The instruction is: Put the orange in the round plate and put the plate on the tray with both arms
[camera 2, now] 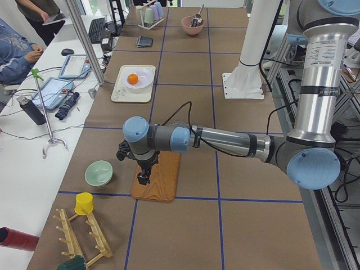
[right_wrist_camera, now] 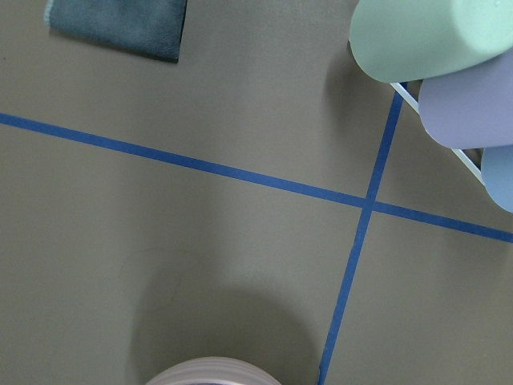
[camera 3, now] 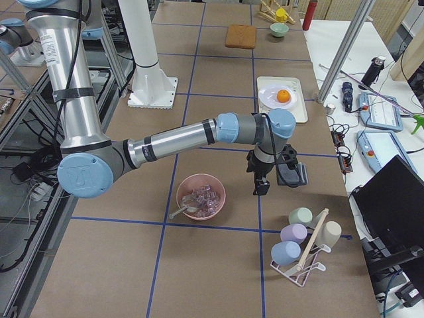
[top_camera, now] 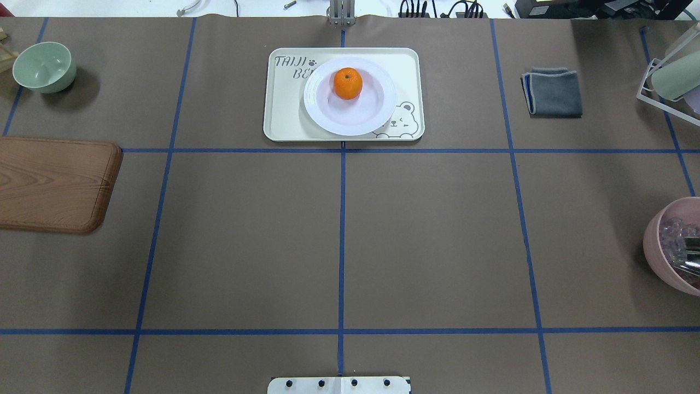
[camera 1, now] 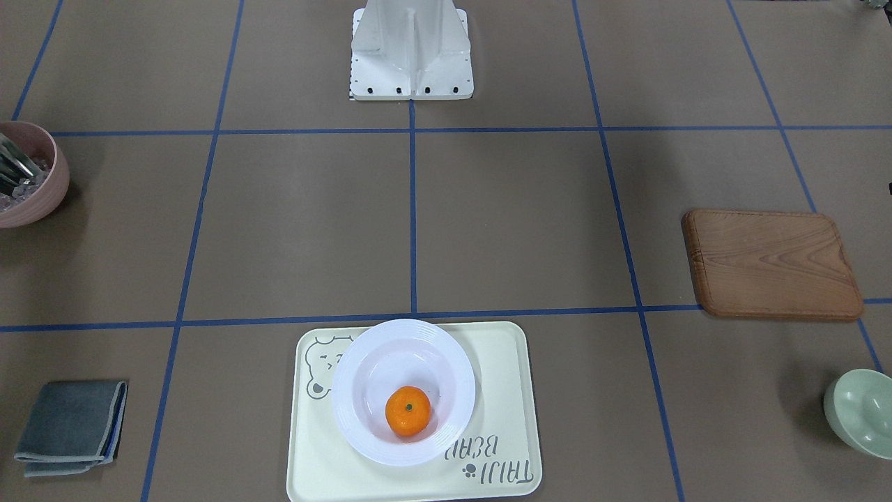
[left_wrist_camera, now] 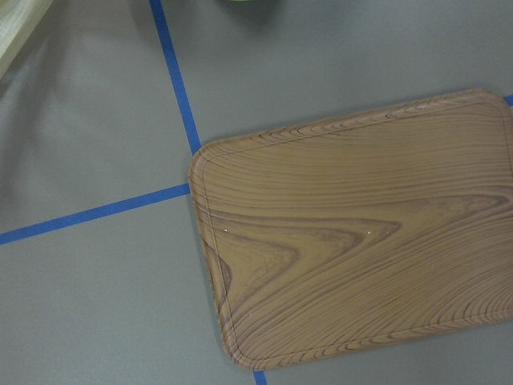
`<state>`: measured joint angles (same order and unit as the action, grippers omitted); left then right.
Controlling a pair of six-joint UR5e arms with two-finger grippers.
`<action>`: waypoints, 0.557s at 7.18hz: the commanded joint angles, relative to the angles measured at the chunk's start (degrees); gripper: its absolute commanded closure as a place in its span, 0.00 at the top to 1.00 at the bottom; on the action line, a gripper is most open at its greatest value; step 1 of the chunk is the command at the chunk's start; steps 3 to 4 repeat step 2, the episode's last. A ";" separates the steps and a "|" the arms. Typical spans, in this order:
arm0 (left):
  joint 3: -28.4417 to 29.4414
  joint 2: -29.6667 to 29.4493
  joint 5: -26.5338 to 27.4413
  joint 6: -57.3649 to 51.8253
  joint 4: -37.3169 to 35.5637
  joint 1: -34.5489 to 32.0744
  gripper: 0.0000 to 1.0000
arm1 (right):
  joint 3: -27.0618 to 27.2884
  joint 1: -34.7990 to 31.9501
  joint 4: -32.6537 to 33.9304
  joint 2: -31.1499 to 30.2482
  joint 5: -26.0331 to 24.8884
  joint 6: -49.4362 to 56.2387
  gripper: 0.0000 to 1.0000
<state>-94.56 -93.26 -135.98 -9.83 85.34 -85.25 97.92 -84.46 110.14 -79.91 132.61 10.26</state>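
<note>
The orange [camera 1: 408, 411] lies inside the white round plate [camera 1: 352, 418], and the plate rests on the cream bear tray [camera 1: 505, 390] at the table's far middle. From overhead, the orange [top_camera: 348, 83] sits off-centre in the plate [top_camera: 355, 119] on the tray [top_camera: 281, 112]. Both arms are far from the tray. My left gripper [camera 2: 143, 175] hangs over the wooden board [camera 2: 163, 180]. At the other end my right gripper [camera 3: 260, 187] hovers beside the grey cloth [camera 3: 293, 174]. Both grippers show only in the side views, and both are open.
A pale green bowl [top_camera: 44, 67] and the wooden board [top_camera: 54, 183] sit at my left. A folded grey cloth [top_camera: 553, 92], a pink bowl [top_camera: 675, 246] with a scoop and a cup rack [camera 3: 301, 242] sit at my right. People stand beyond the table's far edge.
</note>
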 commanded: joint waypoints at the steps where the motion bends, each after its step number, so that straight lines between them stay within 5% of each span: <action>1: -0.10 0.01 0.01 -0.01 0.00 -0.01 0.98 | 0.07 0.00 0.07 -0.16 -0.07 -0.06 1.00; 4: -0.19 -0.08 -0.08 0.08 0.00 -0.18 0.98 | -0.01 0.00 0.07 -0.25 -0.07 -0.06 1.00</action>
